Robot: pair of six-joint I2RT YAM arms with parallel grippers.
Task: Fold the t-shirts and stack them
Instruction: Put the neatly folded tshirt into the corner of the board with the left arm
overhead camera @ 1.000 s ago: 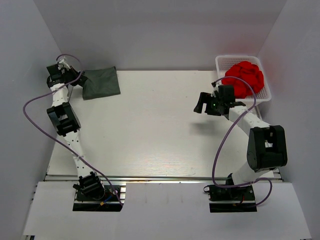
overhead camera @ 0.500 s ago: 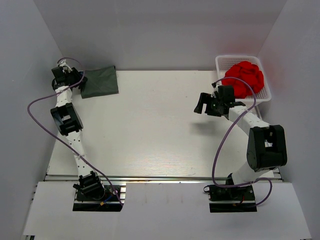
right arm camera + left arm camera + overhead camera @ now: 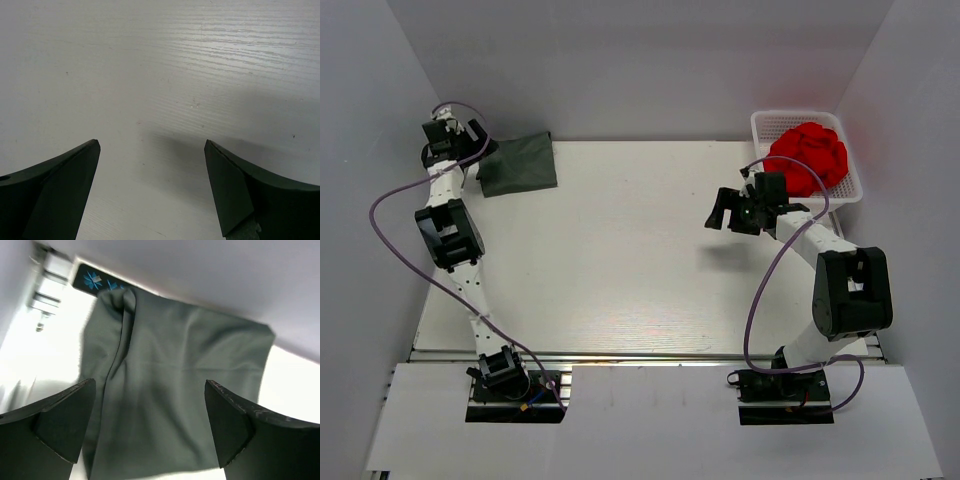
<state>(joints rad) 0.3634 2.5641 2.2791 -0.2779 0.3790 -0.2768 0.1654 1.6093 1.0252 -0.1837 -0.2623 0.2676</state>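
Observation:
A folded dark charcoal-grey t-shirt (image 3: 520, 163) lies flat in the far left corner of the white table (image 3: 620, 250). My left gripper (image 3: 475, 153) hovers at its left edge, open. In the left wrist view the t-shirt (image 3: 180, 390) fills the gap between the wide-apart fingers of the left gripper (image 3: 150, 384), and neither finger touches the cloth. My right gripper (image 3: 723, 208) hangs open over bare table right of centre. The right wrist view shows that gripper (image 3: 152, 142) with only tabletop (image 3: 160, 60) between its fingers.
A white basket (image 3: 760, 125) stands at the back right corner with a heap of red cloth (image 3: 807, 155) in it, just behind the right arm. White walls close in the table at the left, back and right. A blue-marked black tag (image 3: 95, 280) lies past the shirt's far corner.
My left gripper has gone from shut to open, letting go of the shirt, and drawn back a little to the left. The shirt shifted slightly left. The right arm barely moved.

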